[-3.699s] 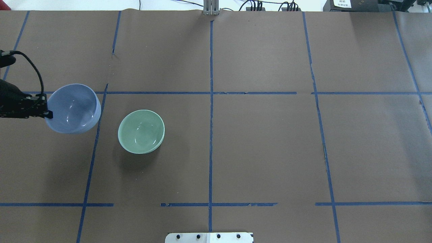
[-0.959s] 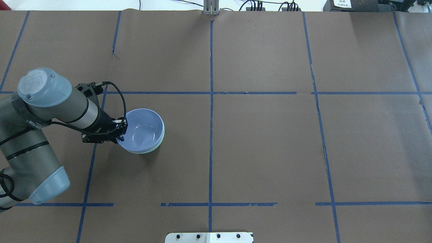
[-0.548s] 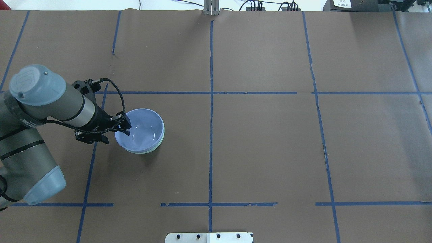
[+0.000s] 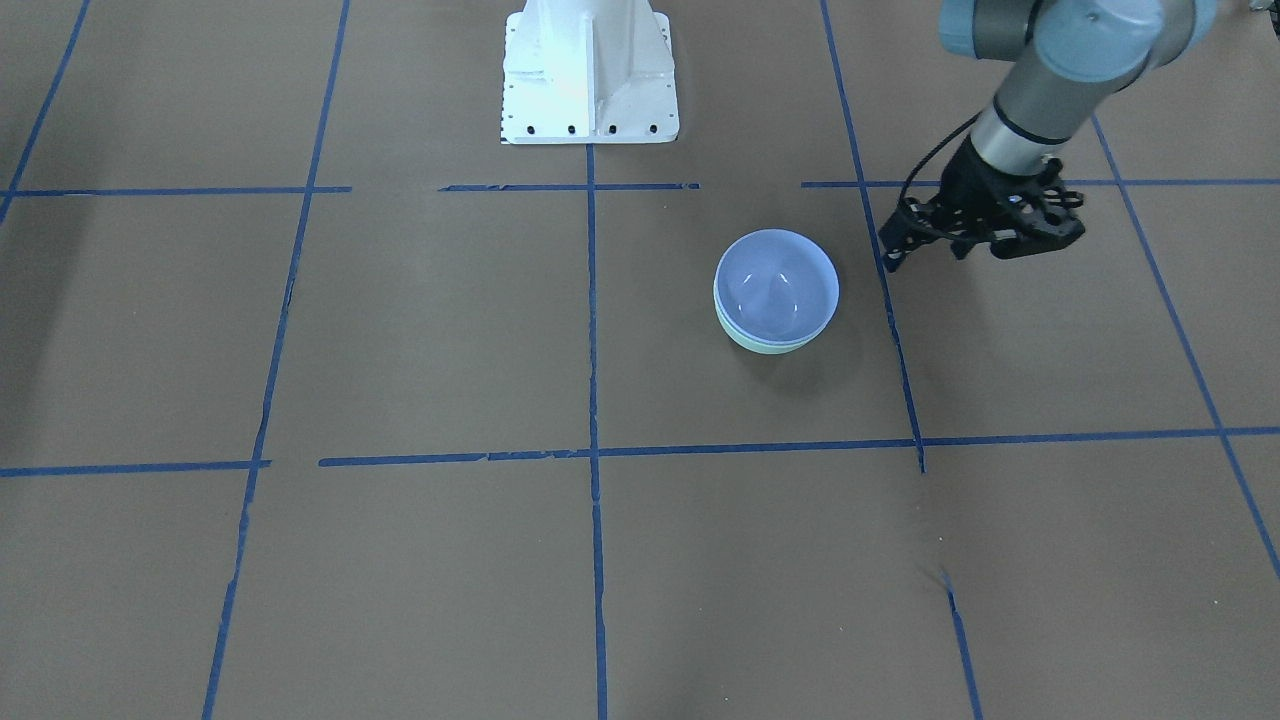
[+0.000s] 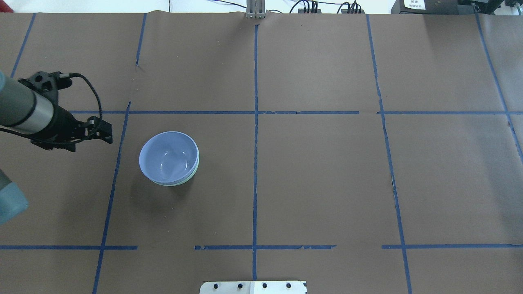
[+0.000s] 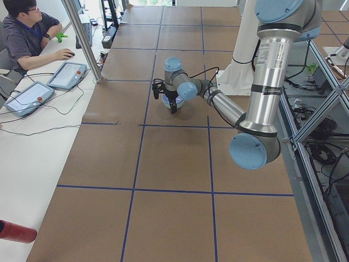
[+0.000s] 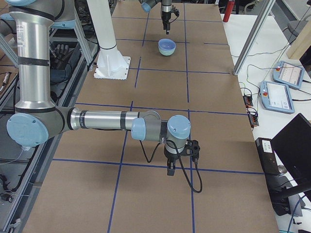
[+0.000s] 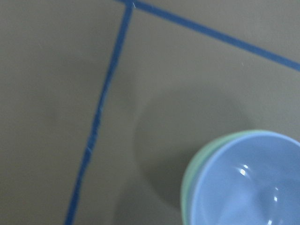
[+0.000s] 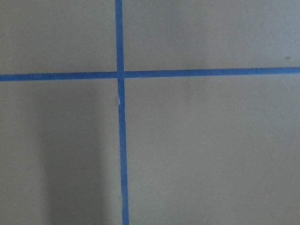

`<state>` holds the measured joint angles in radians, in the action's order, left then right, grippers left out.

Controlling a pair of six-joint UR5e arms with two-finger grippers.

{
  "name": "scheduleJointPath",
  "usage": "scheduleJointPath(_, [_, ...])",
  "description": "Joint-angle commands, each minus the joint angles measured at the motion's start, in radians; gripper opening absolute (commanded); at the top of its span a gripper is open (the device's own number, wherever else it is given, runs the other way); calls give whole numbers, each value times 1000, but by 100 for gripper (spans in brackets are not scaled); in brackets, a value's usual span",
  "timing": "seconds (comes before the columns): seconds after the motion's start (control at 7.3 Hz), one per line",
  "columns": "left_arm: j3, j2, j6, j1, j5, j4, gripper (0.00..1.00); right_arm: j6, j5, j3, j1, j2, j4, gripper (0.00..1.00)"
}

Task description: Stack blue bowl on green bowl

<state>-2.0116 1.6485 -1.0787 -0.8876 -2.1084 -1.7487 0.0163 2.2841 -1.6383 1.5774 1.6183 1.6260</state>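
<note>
The blue bowl sits nested inside the green bowl, whose mint rim shows only along the lower right edge. The stack also shows in the front view, with the blue bowl on the green bowl, and in the left wrist view, with the blue bowl inside the green rim. My left gripper is open and empty, above the table, clear of the bowls on their left. My right gripper hangs over bare paper far from the bowls; it is open.
Brown paper with a blue tape grid covers the table. A white post stands at the robot's side of the table. An operator with tablets sits at a side desk beyond the far edge.
The left gripper carried the blue bowl over and set it into the green bowl, let go of its rim, then pulled back to the left and up. The bowls stay nested.
</note>
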Motion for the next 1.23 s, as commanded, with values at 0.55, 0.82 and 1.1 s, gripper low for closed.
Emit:
scheduleJointPath(0.55, [195,-291,1094,-638,-104,44,100,-1,0,0,0,0,0,100])
scheduleJointPath(0.82, [217,-283,1102,-735,-126,165,100,1,0,0,0,-2,0,100])
scheduleJointPath(1.1, [221,-277,1103,-735,-128,161,100,1,0,0,0,0,0,100])
